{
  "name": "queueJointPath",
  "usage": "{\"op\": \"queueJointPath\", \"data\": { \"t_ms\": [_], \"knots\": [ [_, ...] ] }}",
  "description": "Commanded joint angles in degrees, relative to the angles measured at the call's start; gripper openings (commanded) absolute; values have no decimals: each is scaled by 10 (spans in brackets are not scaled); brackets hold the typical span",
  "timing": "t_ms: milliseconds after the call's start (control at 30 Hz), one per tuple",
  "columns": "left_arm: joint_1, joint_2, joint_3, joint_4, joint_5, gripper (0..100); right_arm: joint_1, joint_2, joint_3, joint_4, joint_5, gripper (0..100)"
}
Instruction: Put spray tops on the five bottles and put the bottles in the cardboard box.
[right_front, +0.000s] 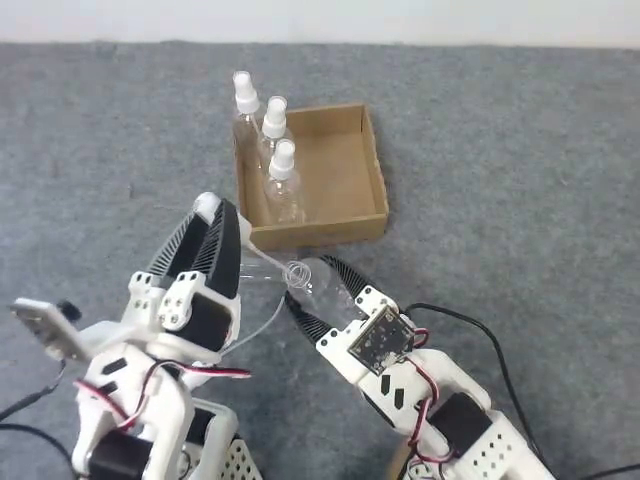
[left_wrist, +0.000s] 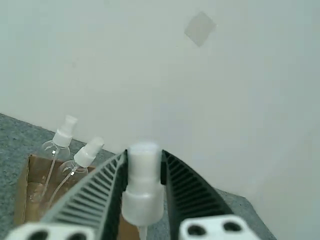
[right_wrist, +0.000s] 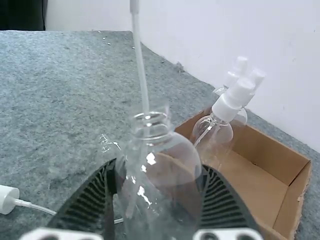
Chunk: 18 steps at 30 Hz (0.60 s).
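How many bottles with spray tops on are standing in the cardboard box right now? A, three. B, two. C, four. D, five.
A: three topped bottles stand in a row along one side of the cardboard box. A fourth bottle is outside it in the right hand, and the left hand holds a spray top whose tube enters its neck.

High: far above, looks down on table (right_front: 520, 150).
Both wrists: close, facing box (right_front: 376, 165), shared with high.
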Motion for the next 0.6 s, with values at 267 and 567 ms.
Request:
{"op": "queueJointPath", "data": {
  "t_ms": [267, 567],
  "knots": [
    [52, -11, 24, -6, -15, 11, -1, -1, 12, 16, 8, 51],
    [91, -10, 44, -4, -27, 11, -1, -7, 12, 32, 8, 51]
  ]
}}
